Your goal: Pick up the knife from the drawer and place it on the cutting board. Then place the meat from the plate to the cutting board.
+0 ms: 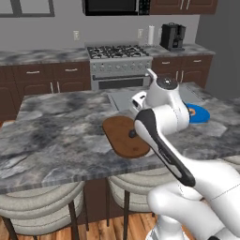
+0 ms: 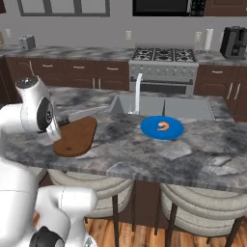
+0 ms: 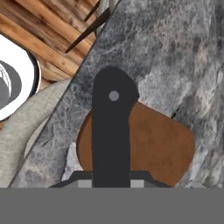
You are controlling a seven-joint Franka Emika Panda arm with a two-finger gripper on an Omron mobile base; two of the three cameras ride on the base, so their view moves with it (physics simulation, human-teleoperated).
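Note:
In the hand view my gripper (image 3: 111, 181) is shut on the knife's black handle (image 3: 111, 131), which hangs over the near end of the brown oval cutting board (image 3: 162, 144). The right base view shows the knife's silver-grey blade (image 2: 83, 114) sticking out past my arm, just above the far end of the cutting board (image 2: 75, 137). The board (image 1: 123, 138) lies near the island's front edge, partly behind my arm. To its right sits the blue plate (image 2: 161, 128) with the orange-red meat (image 2: 164, 126) on it; the plate (image 1: 200, 114) peeks out behind my forearm. The drawer is out of view.
The board and plate rest on a grey marble island (image 1: 56, 136) with a sink and faucet (image 2: 137, 91) behind them. Padded stools (image 1: 42, 206) stand under the island's front edge. A stove (image 1: 119, 61) and dark cabinets line the back wall.

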